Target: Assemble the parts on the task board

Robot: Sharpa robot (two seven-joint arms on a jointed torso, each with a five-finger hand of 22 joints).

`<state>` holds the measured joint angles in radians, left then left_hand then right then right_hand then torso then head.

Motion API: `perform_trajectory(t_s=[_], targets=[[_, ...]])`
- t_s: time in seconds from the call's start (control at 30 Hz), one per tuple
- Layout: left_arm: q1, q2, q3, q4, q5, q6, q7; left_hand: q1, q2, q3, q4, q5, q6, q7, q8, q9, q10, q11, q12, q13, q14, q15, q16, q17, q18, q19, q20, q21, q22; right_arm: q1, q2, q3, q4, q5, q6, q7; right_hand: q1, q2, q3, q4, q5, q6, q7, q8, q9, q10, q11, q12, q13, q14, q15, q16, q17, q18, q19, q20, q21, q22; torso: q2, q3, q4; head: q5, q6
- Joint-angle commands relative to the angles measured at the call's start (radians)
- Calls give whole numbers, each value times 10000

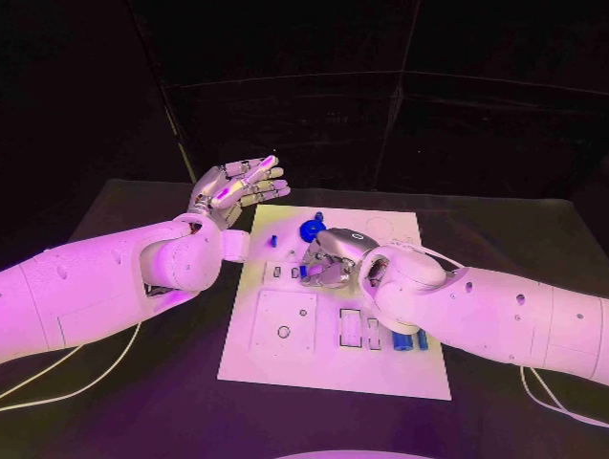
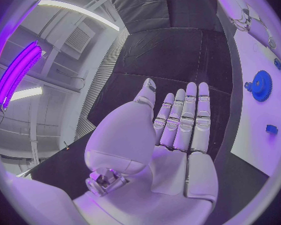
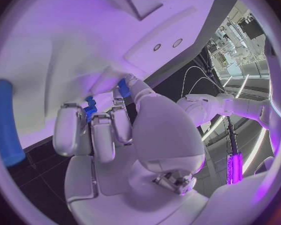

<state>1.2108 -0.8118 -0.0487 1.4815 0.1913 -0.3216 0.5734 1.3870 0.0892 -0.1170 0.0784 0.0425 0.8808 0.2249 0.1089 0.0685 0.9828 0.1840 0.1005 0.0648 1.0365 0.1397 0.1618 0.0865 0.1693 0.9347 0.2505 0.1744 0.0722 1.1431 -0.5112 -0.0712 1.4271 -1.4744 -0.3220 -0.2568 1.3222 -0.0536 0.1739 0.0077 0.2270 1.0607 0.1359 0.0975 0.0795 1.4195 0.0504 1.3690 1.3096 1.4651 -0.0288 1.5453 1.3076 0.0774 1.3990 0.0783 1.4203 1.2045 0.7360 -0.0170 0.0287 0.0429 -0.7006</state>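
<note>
My right hand (image 1: 335, 256) is low over the middle of the task board (image 1: 284, 356), and its fingers (image 3: 102, 135) are closed around a small blue part (image 3: 89, 108). My left hand (image 1: 238, 189) is raised beside the board's far left corner, fingers straight and together, holding nothing. A blue gear (image 1: 311, 229) is on the far end of the board; blue pegs (image 1: 403, 339) lie near its right edge. I judge the assembly is in an early or middle stage, with several parts not yet placed.
</note>
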Motion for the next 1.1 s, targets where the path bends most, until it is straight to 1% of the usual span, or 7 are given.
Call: perform_trajectory(t_s=[0.03,0.2,0.37,0.57,0.8,1.1], targets=[[19,-4,9,22,-27,136,38,92,-10,7,-78,36,94,53,-41,-4,53,-9,-58,-3,76,23,-67,-14,122,68,0,-55,-16,-53,0,-54,-37,-29,263,-235,1,-105,-6,43,-46,-75,-7,-40,-12,-98,-12,-55,432,923,46,-29,1995,-42,-60,41,-53,-17,1,-2,7,1,-5],[19,-7,9,23,-27,147,35,92,-10,7,-78,36,94,53,-41,-4,53,-9,-58,-3,76,23,-67,-14,122,68,0,-55,-16,-53,12,-54,-42,-29,245,-228,-30,-141,-12,51,-68,-159,23,-86,-27,-128,13,-91,400,922,65,-32,1990,-41,-65,55,-60,-29,1,-2,7,1,-5],[19,-7,9,21,-27,167,27,126,2,3,-124,36,94,59,-65,-8,56,-3,-88,-6,81,26,-94,-23,119,79,0,-86,-26,-55,23,-55,-48,-29,229,-212,-64,-153,-21,69,-125,-202,42,-109,-32,-125,32,-86,408,924,80,-28,1999,-41,-67,67,-63,-34,1,-6,0,8,-30],[19,-10,9,24,-27,174,24,126,2,3,-124,36,94,59,-65,-8,56,-3,-88,-6,81,26,-94,-23,119,79,0,-86,-26,-58,21,-55,-45,-29,195,-227,-87,-178,-30,76,-176,-279,66,-149,-43,-155,54,-121,374,921,99,-35,1985,-38,-74,85,-71,-48,0,0,-2,2,-32],[19,-12,9,23,-27,178,24,127,2,3,-125,36,94,60,-66,-8,56,-3,-89,-6,81,26,-94,-23,119,79,0,-87,-26,-59,20,-55,-38,-29,140,-259,-112,-237,-51,84,-219,-621,152,-298,-98,-272,130,-253,252,916,163,-43,1969,-31,-94,140,-94,-89,2,3,6,-8,-33],[19,-7,9,15,-27,180,26,130,1,0,-131,36,92,61,-71,-9,55,-2,-94,-6,81,27,-99,-25,119,80,0,-92,-28,-61,16,-55,-32,-32,124,-301,-115,-254,-61,85,-236,-689,169,-312,-104,-301,148,-284,223,915,178,-47,1962,-28,-101,155,-101,-104,3,3,-3,-19,-41]])
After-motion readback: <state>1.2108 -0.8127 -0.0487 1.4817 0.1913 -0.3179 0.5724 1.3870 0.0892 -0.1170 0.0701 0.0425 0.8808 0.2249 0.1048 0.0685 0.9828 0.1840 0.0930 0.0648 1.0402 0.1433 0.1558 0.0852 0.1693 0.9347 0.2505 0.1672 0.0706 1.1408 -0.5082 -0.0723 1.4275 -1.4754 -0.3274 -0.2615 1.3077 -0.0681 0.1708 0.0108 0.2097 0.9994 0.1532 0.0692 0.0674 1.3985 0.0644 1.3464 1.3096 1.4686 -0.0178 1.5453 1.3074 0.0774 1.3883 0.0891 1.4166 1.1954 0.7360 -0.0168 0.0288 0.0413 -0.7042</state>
